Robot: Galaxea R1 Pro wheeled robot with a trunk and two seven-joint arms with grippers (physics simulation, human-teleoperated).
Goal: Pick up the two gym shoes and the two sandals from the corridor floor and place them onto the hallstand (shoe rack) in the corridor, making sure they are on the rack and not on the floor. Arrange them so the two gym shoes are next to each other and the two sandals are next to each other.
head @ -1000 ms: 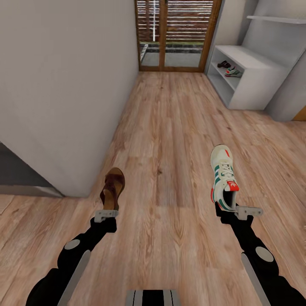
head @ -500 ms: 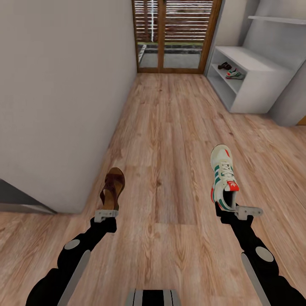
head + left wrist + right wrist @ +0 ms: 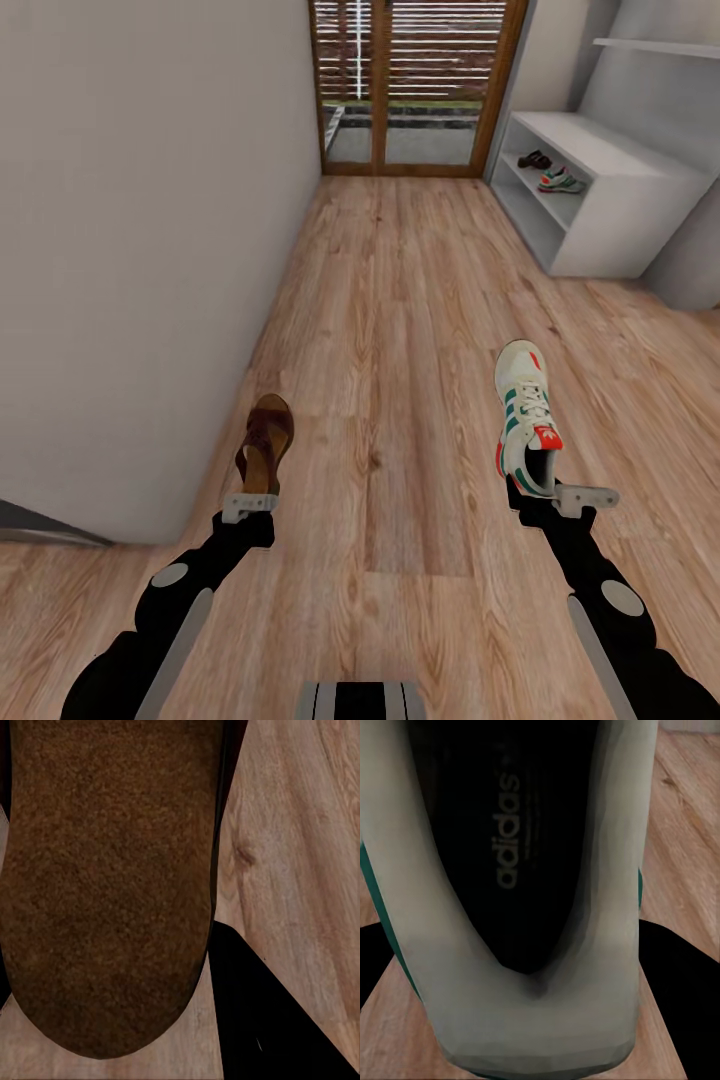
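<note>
I'm carrying a dark brown woven-leather sandal [image 3: 265, 443] clamped by its heel in my left fingers [image 3: 249, 503] and a cream-white green-striped sneaker [image 3: 527, 430] in my right fingers [image 3: 560, 497], both toes pointing forward. The low white open-shelved hallstand [image 3: 610, 200] lies well ahead on my right, nearer my sneaker arm, with a second sandal [image 3: 534, 159] and sneaker [image 3: 561, 181] already inside its upper shelf.

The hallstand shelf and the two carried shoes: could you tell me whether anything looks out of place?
Nothing stands out. The sandal sits in the left gripper, the sneaker in the right gripper, and their mates lie on the hallstand shelf.
</note>
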